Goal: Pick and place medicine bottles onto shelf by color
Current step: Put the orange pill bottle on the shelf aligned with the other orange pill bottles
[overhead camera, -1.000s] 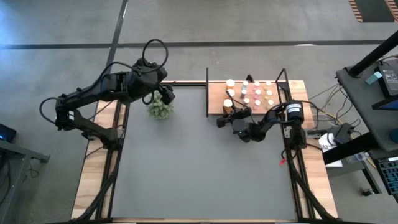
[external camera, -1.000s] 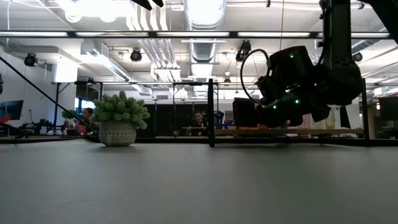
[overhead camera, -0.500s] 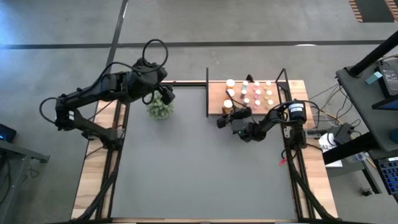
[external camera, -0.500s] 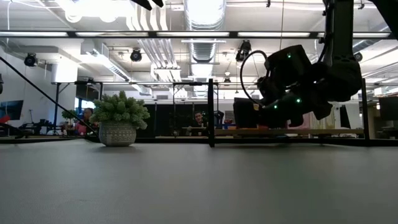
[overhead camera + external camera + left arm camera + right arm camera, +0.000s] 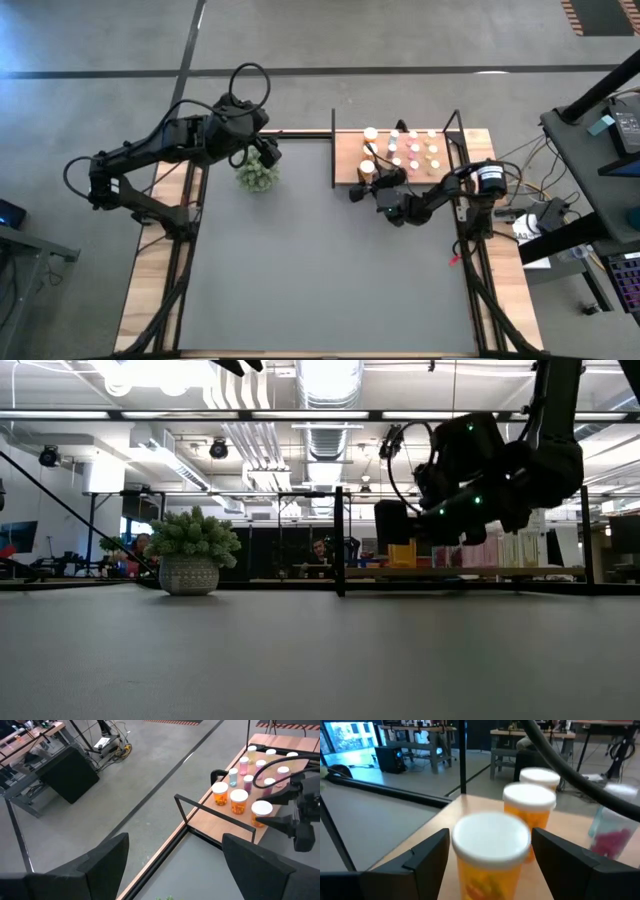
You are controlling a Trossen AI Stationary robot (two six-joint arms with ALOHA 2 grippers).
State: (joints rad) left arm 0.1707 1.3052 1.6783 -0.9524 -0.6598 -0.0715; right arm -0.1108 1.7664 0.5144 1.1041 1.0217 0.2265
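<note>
Medicine bottles stand on their bases on the wooden shelf at the far right: three orange ones at its left end, with smaller pink, yellow and blue vials beside them. My right gripper is open and level. Its fingers stand either side of the white cap of the nearest orange bottle, without plainly touching it. That bottle stands upright on the shelf's near left corner. My left gripper waits open, high over the plant.
A fuzzy green plant in a grey pot stands at the far left of the dark tabletop. Black metal rods edge the shelf. The wide grey tabletop lies in front. Beyond the table, people sit in the room.
My right gripper has risen a little at the shelf's near left corner, staying level. In the low view the bottles on the shelf now show below it. My left arm has kept still.
</note>
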